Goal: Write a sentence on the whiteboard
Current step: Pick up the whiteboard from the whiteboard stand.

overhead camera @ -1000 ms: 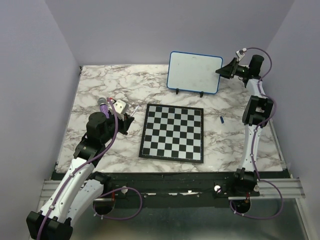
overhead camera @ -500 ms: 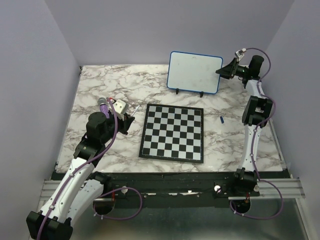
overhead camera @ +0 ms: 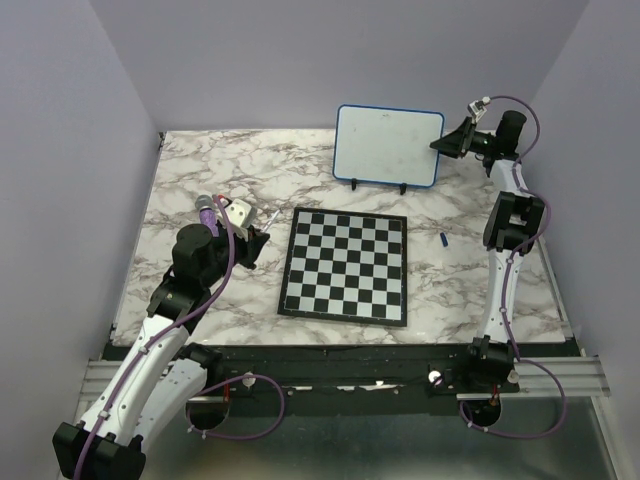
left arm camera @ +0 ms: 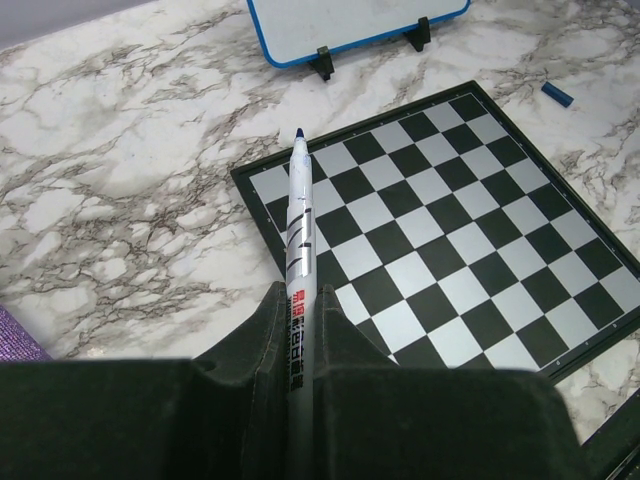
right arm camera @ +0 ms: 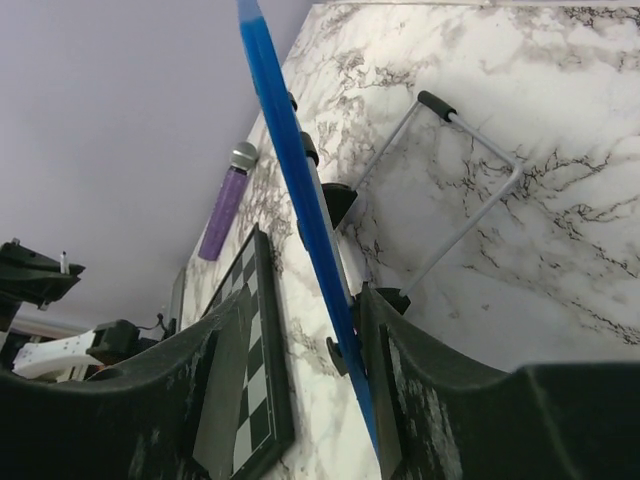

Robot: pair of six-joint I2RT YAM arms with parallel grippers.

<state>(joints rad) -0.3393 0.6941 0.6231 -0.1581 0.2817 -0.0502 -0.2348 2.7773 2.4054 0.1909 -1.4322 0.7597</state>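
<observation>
- Marble-patterned tabletop was seen boxed in by plain lilac walls, with both arm bases bolted along its near edge.
- On the near left, the left gripper was found clamped on a white marker. The barrel was pinched between the two closed fingers, and the uncapped blue tip was aimed forward toward the far-left corner of the chessboard.
- At the middle of the table the chessboard was laid flat, just right of that gripper and not touched by it.
- Right of the chessboard, a small blue cap was seen lying alone on the marble.
- Beyond the chessboard, at the far centre-right, the whiteboard was stood upright on its small black feet, apart from the chessboard. Its face was seen as white, and any marks on it were too faint to be read.
- At the board's right edge the right gripper was held with its fingers apart, one on each side of the blue rim. Table and chessboard were visible through the gap on one side, so no clamp was shown.
- Behind the board, a thin wire stand was seen resting on the marble.
</observation>
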